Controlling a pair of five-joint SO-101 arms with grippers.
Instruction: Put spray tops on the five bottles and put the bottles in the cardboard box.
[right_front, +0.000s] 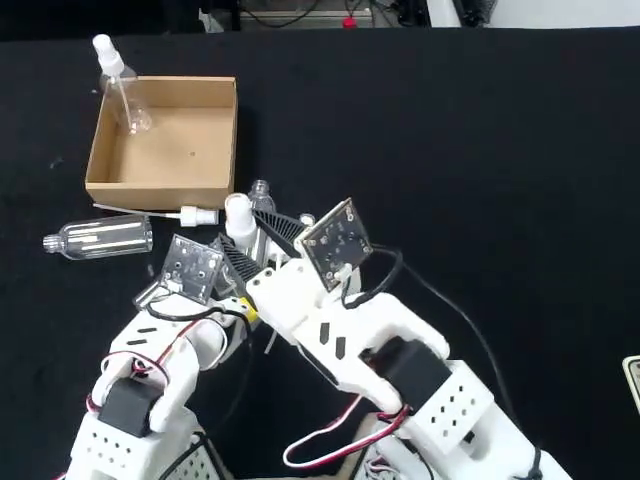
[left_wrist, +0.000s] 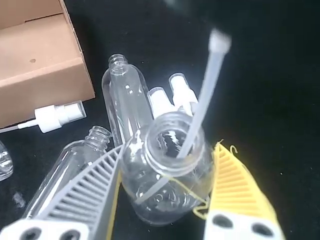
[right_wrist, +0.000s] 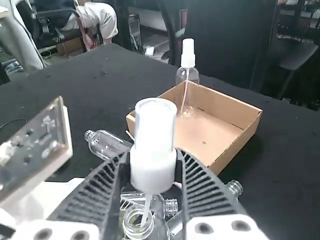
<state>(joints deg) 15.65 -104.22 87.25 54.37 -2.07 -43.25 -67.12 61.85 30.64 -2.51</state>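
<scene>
My left gripper (left_wrist: 167, 172) is shut on an upright clear bottle (left_wrist: 167, 200) with an open neck. My right gripper (right_wrist: 153, 167) is shut on a white spray top (right_wrist: 152, 145) held just above that neck (right_wrist: 141, 223). The top's dip tube (left_wrist: 200, 112) runs down into the bottle. In the high view both grippers meet right of the cardboard box (right_front: 160, 178), the right gripper (right_front: 250, 232) with the spray top (right_front: 238, 212) over the left gripper (right_front: 232, 272). One capped bottle (right_front: 118, 85) stands in the box's far corner.
A capless bottle (right_front: 100, 238) lies left of the arms, and a loose spray top (right_front: 192, 215) lies in front of the box. Two more open bottles (left_wrist: 125, 100) (left_wrist: 75, 160) and two spray tops (left_wrist: 172, 95) lie beside the held bottle.
</scene>
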